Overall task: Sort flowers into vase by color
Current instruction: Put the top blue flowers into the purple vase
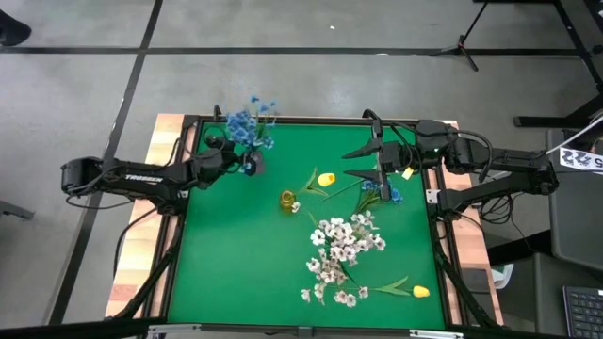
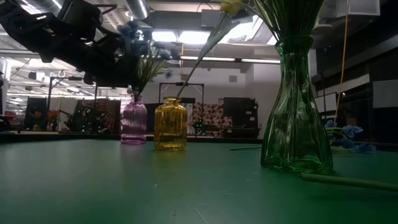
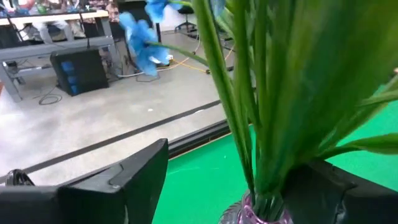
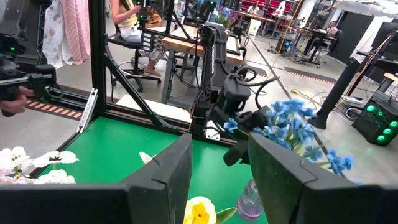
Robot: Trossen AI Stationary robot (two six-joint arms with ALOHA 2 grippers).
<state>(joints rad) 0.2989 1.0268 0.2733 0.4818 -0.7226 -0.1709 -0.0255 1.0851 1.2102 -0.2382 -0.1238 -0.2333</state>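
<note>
Blue flowers [image 1: 250,127] stand with their green stems [image 3: 249,112] in a purple vase [image 2: 134,122] at the table's far left. My left gripper [image 3: 230,186] is open, one finger on each side of those stems just above the vase's mouth [image 3: 249,214]. A yellow tulip [image 1: 326,179] leans out of a yellow vase [image 2: 170,124]. White flowers [image 1: 344,247] fill a green vase [image 2: 295,106]. More blue flowers [image 1: 382,193] and a yellow tulip [image 1: 420,292] lie on the table. My right gripper [image 1: 369,162] hangs open above the table's far right, with nothing between its fingers. My left gripper comes nearly level from the table's left, its fingers across the upright stems above the vase's mouth. One finger [image 3: 118,186] stands clear of them. Whether the other finger [image 3: 336,193] touches the stems I cannot tell.
A black frame [image 1: 283,120] rims the green table. The three vases stand apart, with bare mat at the near left [image 1: 226,273]. The loose blue flowers lie below my right gripper. People sit at desks beyond the table's edge [image 4: 130,25].
</note>
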